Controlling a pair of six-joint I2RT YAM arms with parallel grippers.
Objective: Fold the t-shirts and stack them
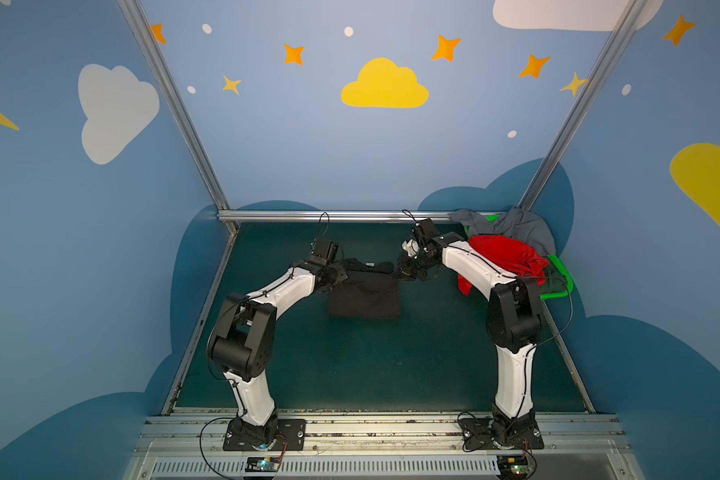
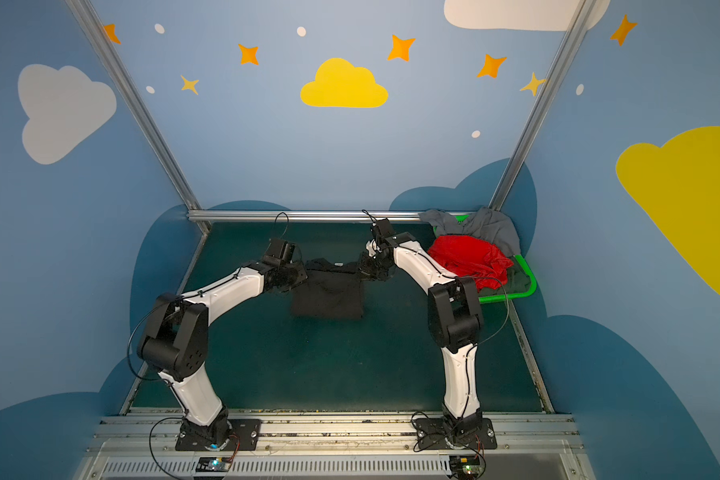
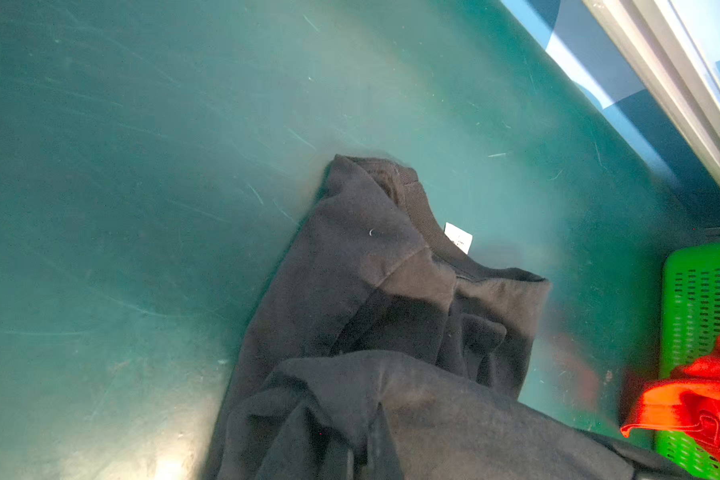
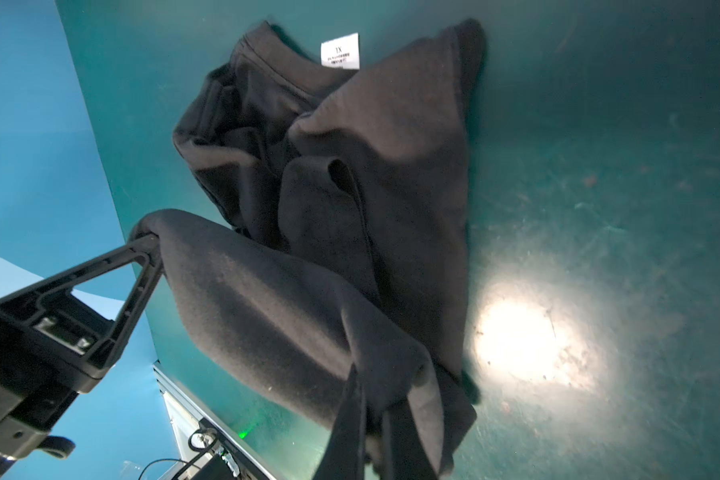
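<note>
The black t-shirt (image 1: pixel 364 293) (image 2: pixel 329 296) lies on the green table between both arms, its collar and white label (image 3: pixel 458 237) (image 4: pixel 340 50) at the far side. My left gripper (image 1: pixel 342 276) (image 3: pixel 366 457) is shut on one corner of a raised fold of this shirt. My right gripper (image 1: pixel 404 272) (image 4: pixel 371 436) is shut on the other corner. The fold hangs between them above the rest of the shirt. The red t-shirt (image 1: pixel 504 253), grey t-shirt (image 1: pixel 516 226) and dark green t-shirt (image 1: pixel 555 282) are heaped in the basket at the far right.
The bright green plastic basket (image 1: pixel 558 295) (image 3: pixel 699 291) stands in the far right corner, behind my right arm. A metal rail (image 1: pixel 329 215) runs along the table's far edge. Blue walls close in the left, right and far sides.
</note>
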